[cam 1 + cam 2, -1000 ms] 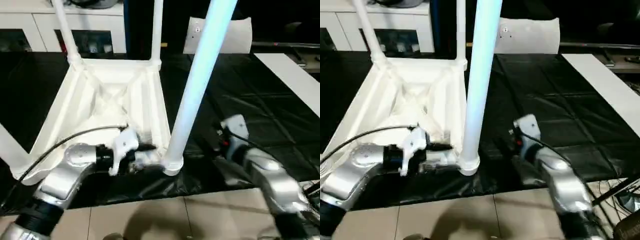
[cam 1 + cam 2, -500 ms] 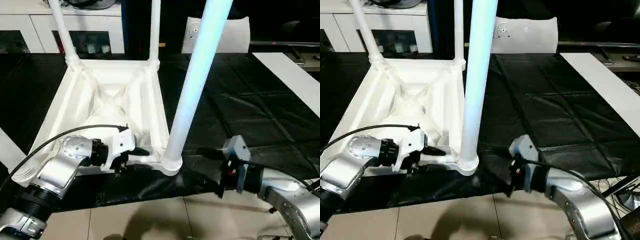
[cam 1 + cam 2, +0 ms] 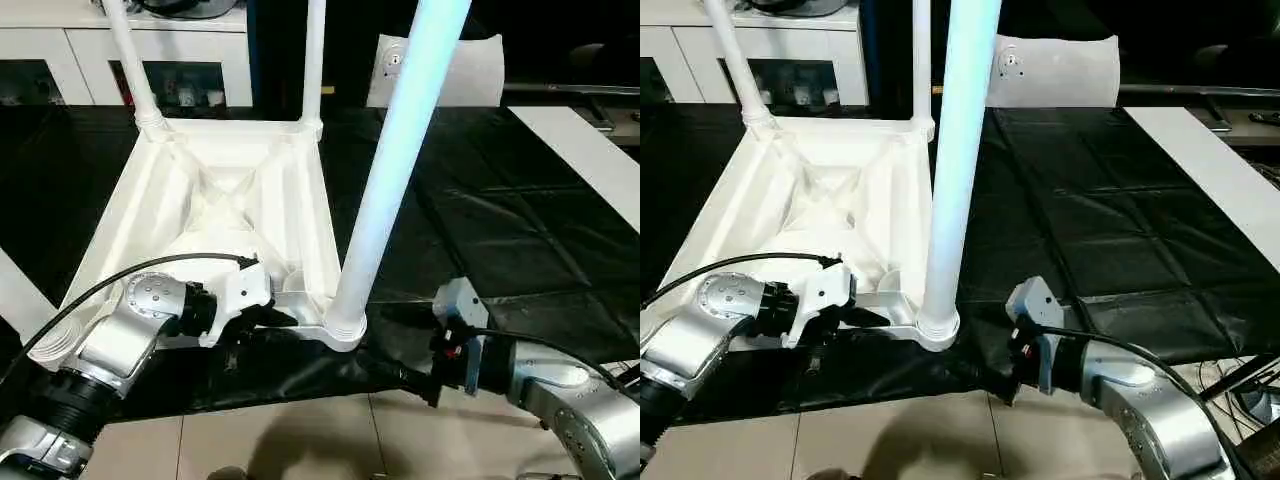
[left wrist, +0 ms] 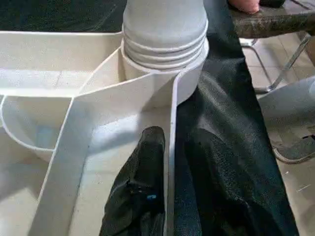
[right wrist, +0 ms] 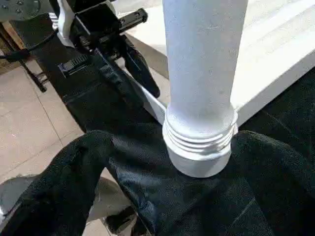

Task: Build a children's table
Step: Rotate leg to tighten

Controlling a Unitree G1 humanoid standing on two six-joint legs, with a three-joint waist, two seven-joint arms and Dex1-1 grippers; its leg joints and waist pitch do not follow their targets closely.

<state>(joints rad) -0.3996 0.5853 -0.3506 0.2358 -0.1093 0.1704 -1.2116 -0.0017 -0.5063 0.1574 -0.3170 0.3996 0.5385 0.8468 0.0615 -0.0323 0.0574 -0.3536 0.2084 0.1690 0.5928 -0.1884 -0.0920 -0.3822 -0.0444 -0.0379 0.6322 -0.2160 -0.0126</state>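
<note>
The white tabletop lies upside down on the black cloth, ribbed underside up. A long white leg stands upright in its near right corner socket. Two more legs rise from the far corners, and another leans out at the near left. My left gripper is shut on the tabletop's near rim just left of that socket, one finger inside the wall and the other outside. My right gripper hangs open just right of the leg's base, not touching it.
Black cloth covers the work table, bunched at the front edge under the corner socket. A flat white bag lies at the far side, white cabinets stand behind, and a white panel runs along the right. Tiled floor shows below.
My right gripper has moved from beside the leg to the table's front edge and edged back toward the socket. The left gripper has kept its hold on the rim.
</note>
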